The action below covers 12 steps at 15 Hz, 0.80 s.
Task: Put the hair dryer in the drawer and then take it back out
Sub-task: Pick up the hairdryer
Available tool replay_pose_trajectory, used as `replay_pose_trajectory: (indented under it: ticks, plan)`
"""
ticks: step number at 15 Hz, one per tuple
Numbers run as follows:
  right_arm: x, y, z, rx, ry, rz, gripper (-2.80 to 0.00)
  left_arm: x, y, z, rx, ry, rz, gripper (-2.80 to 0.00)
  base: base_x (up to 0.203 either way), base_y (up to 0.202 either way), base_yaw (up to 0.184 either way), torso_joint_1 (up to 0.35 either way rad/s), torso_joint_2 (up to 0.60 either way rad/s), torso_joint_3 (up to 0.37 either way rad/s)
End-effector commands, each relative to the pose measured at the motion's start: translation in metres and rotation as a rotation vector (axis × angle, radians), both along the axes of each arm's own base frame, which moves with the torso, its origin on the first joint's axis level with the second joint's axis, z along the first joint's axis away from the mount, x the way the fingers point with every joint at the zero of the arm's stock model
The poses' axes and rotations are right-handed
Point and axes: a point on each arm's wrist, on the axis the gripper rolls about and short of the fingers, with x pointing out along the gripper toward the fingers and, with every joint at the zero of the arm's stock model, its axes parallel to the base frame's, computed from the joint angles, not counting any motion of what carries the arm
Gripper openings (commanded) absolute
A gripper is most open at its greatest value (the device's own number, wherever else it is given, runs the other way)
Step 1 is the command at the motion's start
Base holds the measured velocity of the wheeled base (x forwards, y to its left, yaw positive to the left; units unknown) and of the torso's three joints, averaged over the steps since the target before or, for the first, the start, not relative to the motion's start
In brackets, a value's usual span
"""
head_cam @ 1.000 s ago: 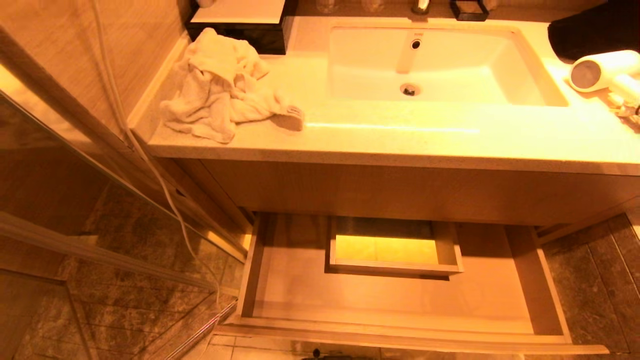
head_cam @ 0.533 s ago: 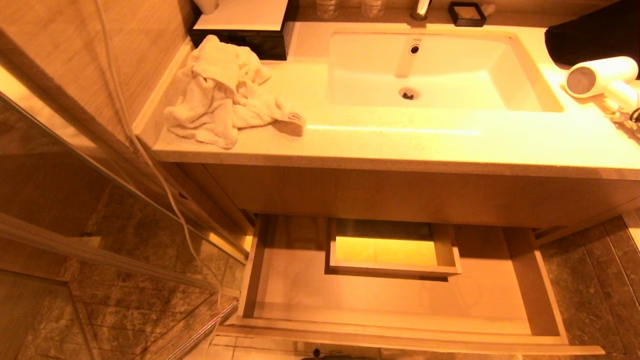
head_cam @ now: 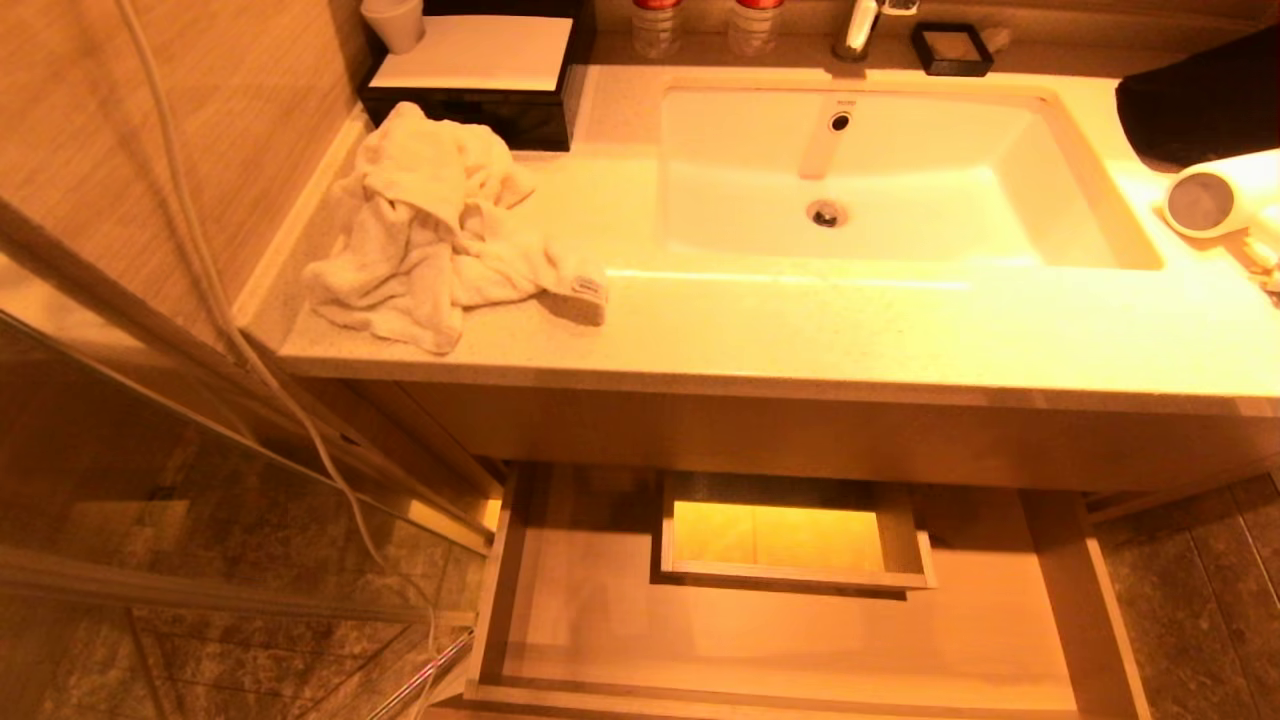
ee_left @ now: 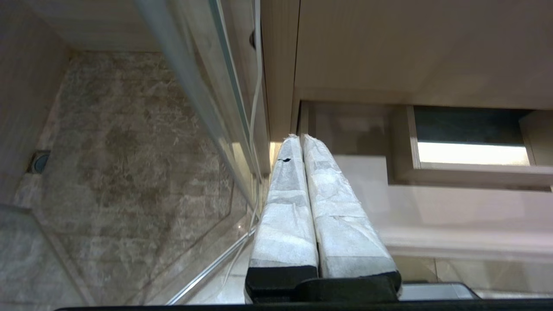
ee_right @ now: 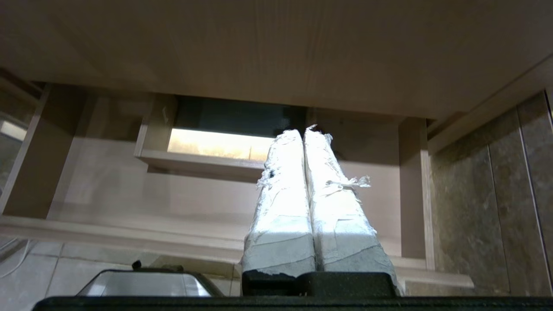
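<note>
White hair dryer [head_cam: 1222, 194] lying on counter [head_cam: 800, 330], rt of sink [head_cam: 880, 170].

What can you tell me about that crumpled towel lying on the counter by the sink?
The towel is a pale, cream-looking cloth of soft, looped fabric, bunched into a loose heap rather than folded. It lies on the countertop to the left of the sink, its far end reaching the black box and one side close to the wall. A corner with a small tag trails out toward the sink. Nothing is holding it.
</note>
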Motion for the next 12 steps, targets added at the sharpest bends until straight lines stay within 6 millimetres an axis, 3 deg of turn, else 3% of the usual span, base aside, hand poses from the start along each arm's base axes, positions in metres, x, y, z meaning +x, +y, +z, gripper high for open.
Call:
replay_pose_trajectory:
  ticks: [1,8,12]
  plan:
    - [0.0001,-0.0001,0.0000,-0.002,0.001,-0.002,-2.80,0.0001,0.0000,0.0001,-0.001,0.001,0.001,-2.80,0.000,0.000,0.000,0.318,-0.10,0.220]
    - [0.0001,-0.0001,0.0000,0.007,0.001,-0.005,-2.80,0.0001,0.0000,0.0000,-0.001,0.001,0.000,-2.80,0.000,0.000,0.000,0.338,-0.16,0.178]
    - [0.0001,-0.0001,0.0000,0.001,0.001,-0.003,-2.80,0.0001,0.0000,0.0001,-0.001,0.001,-0.001,-2.80,0.000,0.000,0.000,0.087,-0.05,0.039]
